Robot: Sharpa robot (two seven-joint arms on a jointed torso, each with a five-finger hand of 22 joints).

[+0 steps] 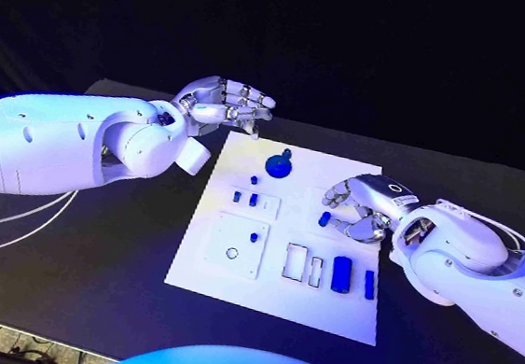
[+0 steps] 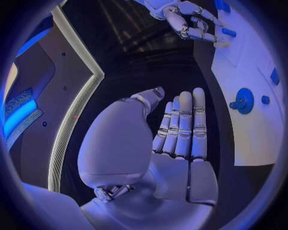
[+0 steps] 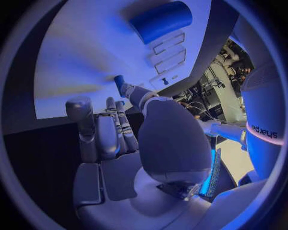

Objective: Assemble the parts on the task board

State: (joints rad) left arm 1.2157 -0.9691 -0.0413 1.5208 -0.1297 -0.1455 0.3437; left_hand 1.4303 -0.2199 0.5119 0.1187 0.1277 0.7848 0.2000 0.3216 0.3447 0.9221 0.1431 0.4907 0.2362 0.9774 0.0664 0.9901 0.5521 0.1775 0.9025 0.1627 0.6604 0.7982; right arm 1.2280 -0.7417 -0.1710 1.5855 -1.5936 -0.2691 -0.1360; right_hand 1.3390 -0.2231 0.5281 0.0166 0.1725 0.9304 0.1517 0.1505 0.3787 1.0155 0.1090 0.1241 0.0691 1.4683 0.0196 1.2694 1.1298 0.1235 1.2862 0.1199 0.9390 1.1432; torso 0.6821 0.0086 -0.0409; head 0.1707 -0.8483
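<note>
The white task board (image 1: 275,290) lies mid-table. On it are a round blue part (image 1: 280,163) at the far end, small blue pegs (image 1: 245,198) left of centre, and two blue bars (image 1: 342,271) near the right edge. My left hand (image 1: 228,103) hovers off the board's far left corner, its palm (image 2: 180,143) flat and holding nothing. My right hand (image 1: 360,208) is low over the board's right side. Its thumb tip (image 3: 129,90) touches a small blue part (image 3: 119,80) lying on the board (image 3: 90,62). No finger closes on that part (image 1: 324,218).
The board has a square white plate (image 1: 237,245) with a hole and two rectangular slots (image 1: 296,260) beside the bars. Black table (image 1: 100,259) surrounds the board. The left wrist view shows the round part (image 2: 243,100) and my right hand (image 2: 186,19) beyond it.
</note>
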